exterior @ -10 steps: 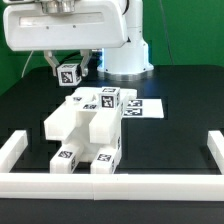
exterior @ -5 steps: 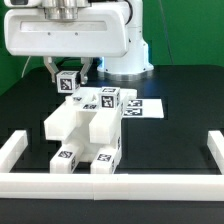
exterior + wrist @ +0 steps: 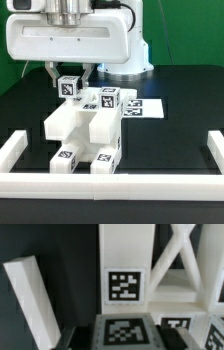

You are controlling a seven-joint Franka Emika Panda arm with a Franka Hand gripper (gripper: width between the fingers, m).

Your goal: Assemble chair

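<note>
The chair looks largely built, its blocky white body lying on the black table against the front border bar; the gripper pinches a small tagged piece just above the chair's rear. By my judgement, seating this piece is what remains; further parts cannot be ruled out.

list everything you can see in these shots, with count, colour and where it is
chair: 1, part-built, matte white with black-and-white tags, centre of the table
small tagged piece: 1, white, held in the gripper just above the chair's rear
marker board: 1, flat white with tags, behind the chair
border bars: white, along the table's front and both sides
table: 1, black
gripper: 1, light grey fingers, shut on the small piece
arm: 1, glossy white, top of the exterior view
</note>
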